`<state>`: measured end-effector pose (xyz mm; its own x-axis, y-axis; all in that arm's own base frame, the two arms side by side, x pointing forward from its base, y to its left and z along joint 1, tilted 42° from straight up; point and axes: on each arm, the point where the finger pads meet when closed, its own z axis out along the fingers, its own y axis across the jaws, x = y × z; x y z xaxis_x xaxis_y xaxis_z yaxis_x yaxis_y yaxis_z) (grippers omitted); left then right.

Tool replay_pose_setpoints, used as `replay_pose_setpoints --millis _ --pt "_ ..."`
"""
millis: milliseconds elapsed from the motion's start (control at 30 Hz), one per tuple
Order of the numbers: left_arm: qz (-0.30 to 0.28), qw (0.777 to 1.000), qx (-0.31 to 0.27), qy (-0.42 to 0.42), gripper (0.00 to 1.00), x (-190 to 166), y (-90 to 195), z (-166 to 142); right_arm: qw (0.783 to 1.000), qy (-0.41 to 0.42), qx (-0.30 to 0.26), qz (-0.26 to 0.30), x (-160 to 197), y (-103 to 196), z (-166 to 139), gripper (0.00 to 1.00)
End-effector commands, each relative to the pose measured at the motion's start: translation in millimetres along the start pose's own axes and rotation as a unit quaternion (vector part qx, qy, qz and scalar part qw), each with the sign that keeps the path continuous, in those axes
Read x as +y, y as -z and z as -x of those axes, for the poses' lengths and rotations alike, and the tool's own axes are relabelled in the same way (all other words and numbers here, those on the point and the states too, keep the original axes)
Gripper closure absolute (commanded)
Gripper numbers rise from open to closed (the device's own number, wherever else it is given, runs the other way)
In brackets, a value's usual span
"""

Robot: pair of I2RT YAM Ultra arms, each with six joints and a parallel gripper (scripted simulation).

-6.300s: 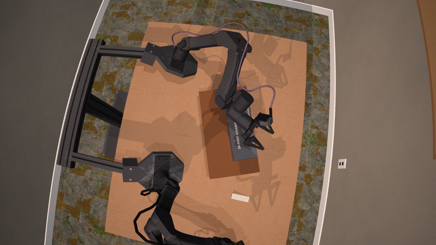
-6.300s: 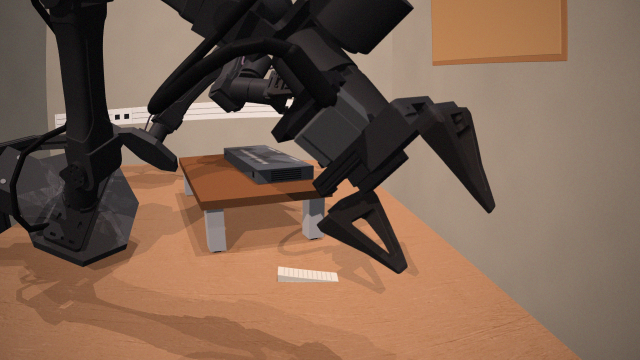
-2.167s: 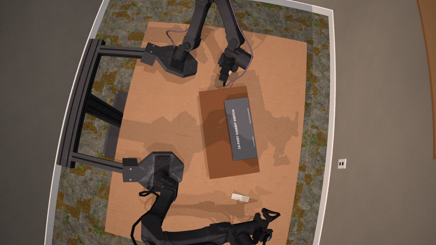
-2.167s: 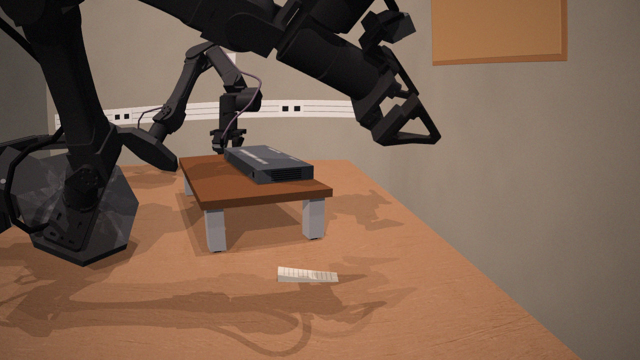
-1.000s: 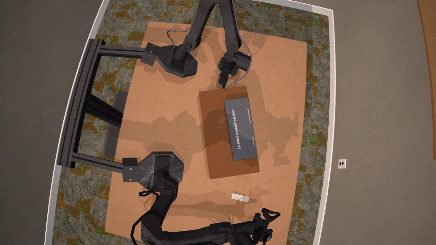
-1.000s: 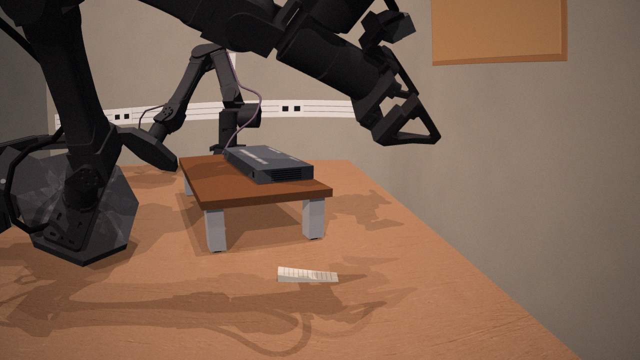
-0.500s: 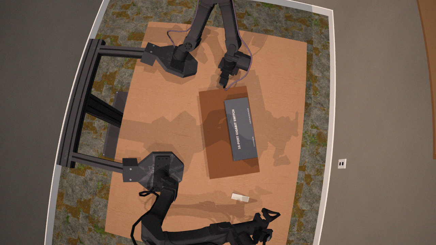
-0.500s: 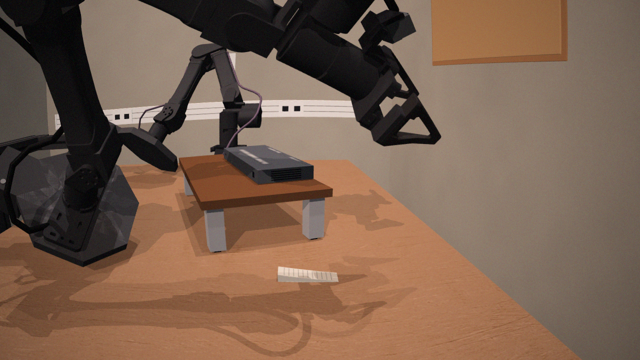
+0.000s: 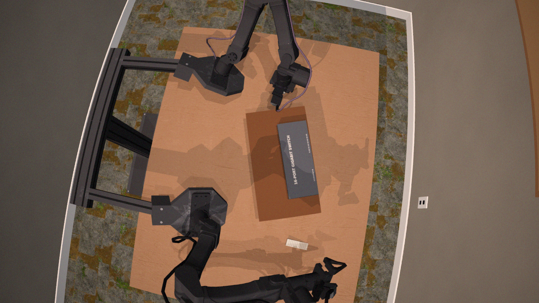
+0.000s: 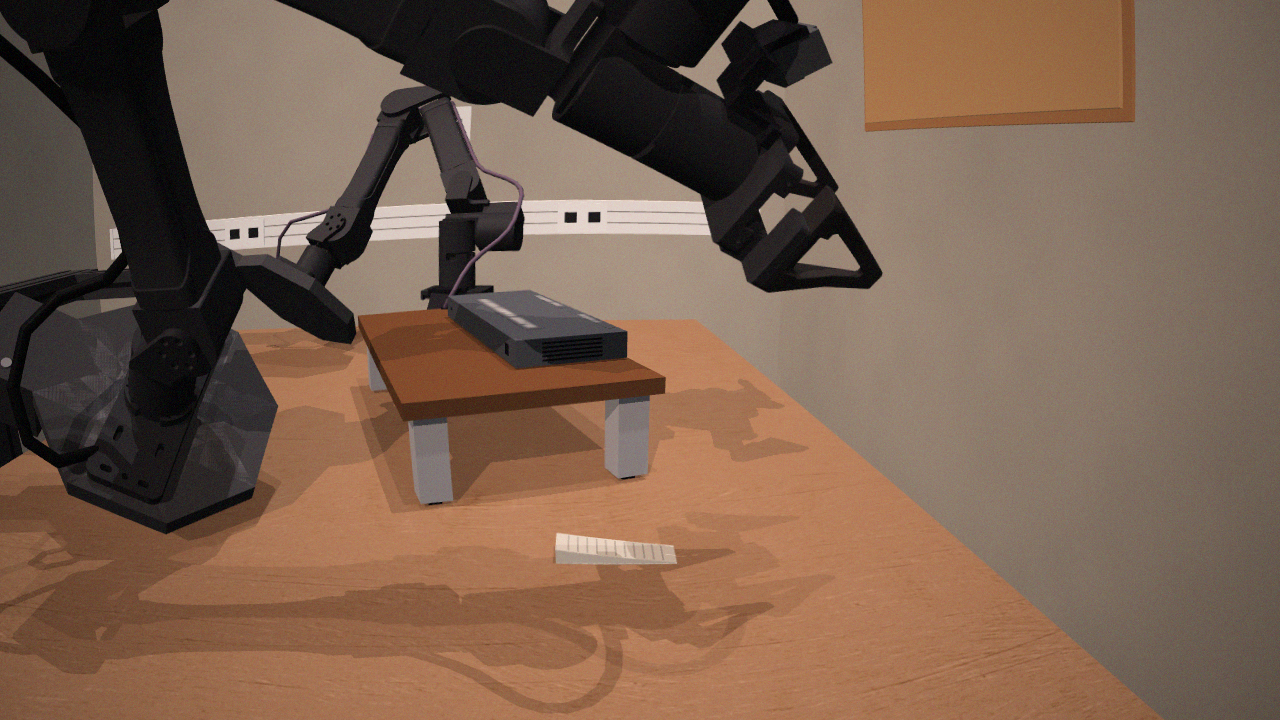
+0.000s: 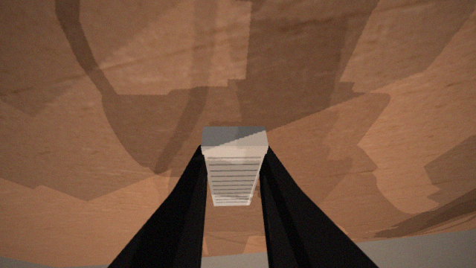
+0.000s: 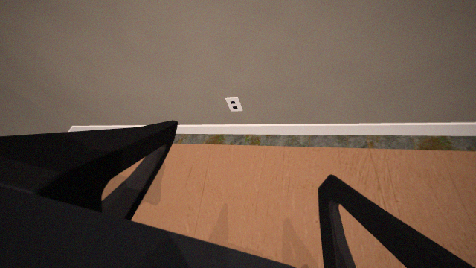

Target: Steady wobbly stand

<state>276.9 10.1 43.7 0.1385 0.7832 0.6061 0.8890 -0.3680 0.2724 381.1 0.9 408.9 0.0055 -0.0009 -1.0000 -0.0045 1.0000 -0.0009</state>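
The brown stand [image 9: 263,162] [image 10: 447,367] on grey legs carries the dark network switch [image 9: 297,158] [image 10: 537,326]. My left gripper [image 9: 276,107] [image 11: 233,151] is down at the table by the stand's far edge. It is shut on a pale ribbed wedge [image 11: 233,175], with a finger against each of its sides. This wedge is hidden in the top and exterior views. A second pale wedge [image 9: 297,244] [image 10: 614,548] lies flat on the table in front of the stand. My right gripper [image 9: 333,277] [image 10: 832,250] [image 12: 253,157] is open and empty, high above the table's near right corner.
The two arm bases [image 9: 222,77] [image 9: 196,211] stand on the table to the stand's left side in the top view. A black metal frame [image 9: 97,128] joins them beyond the table edge. A wall with an outlet [image 12: 233,103] runs close along the right edge.
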Motion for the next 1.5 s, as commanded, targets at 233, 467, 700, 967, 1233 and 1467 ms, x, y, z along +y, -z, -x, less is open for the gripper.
replay_pose_setpoints --millis 233,467,700,967,1233,1467 --pt "0.017 1.0 0.0 0.006 1.0 11 30 -3 0.999 -0.001 -0.047 0.021 13 13 35 0.0" --pt "0.017 1.0 -0.001 0.006 1.0 11 39 -2 0.999 -0.001 -0.047 0.021 13 13 35 0.0" --pt "0.017 1.0 -0.002 0.005 1.0 10 51 -2 0.999 -0.001 -0.047 0.021 13 13 35 0.0" --pt "0.017 1.0 -0.003 0.005 1.0 10 65 -2 0.999 -0.001 -0.047 0.021 13 13 35 0.0" --pt "0.02 1.0 -0.007 0.007 1.0 11 68 -2 0.999 -0.001 -0.047 0.021 13 13 35 0.0" --pt "0.014 1.0 -0.006 0.001 1.0 11 66 1 0.999 -0.001 -0.047 0.021 13 13 35 0.0"
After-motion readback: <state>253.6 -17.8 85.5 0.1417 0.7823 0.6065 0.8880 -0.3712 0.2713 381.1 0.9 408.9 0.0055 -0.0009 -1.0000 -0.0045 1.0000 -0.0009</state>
